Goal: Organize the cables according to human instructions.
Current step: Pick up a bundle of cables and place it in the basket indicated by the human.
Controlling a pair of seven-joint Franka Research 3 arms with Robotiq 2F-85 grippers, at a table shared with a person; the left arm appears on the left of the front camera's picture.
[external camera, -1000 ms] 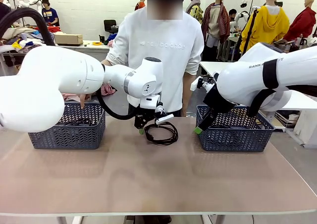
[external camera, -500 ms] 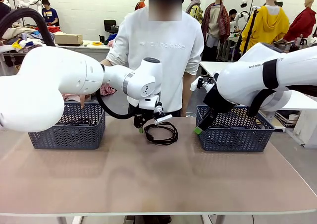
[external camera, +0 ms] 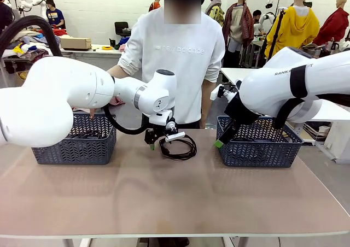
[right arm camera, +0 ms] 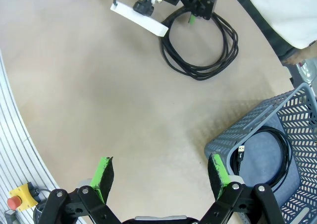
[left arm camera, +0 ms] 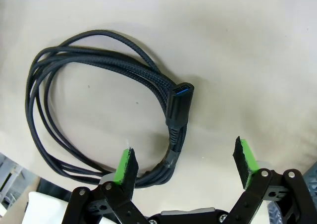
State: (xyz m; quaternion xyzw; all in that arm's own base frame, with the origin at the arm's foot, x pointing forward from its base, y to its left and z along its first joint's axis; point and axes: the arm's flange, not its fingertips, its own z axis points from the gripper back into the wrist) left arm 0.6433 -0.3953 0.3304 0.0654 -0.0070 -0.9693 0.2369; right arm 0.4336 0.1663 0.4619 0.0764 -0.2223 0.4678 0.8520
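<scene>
Front: the left gripper [external camera: 153,142] hung wide over a coiled cable [external camera: 178,147] on the tan table [external camera: 164,198]; baskets [external camera: 74,143] flanked it. Left wrist: cable lay between spread fingers [left arm camera: 126,165]. Right wrist: right gripper [right arm camera: 161,178] wide, cable ahead.

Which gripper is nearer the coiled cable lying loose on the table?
Left. The left gripper hangs open right at the cable, fingers straddling its edge. The right gripper sits off by the right basket.
</scene>
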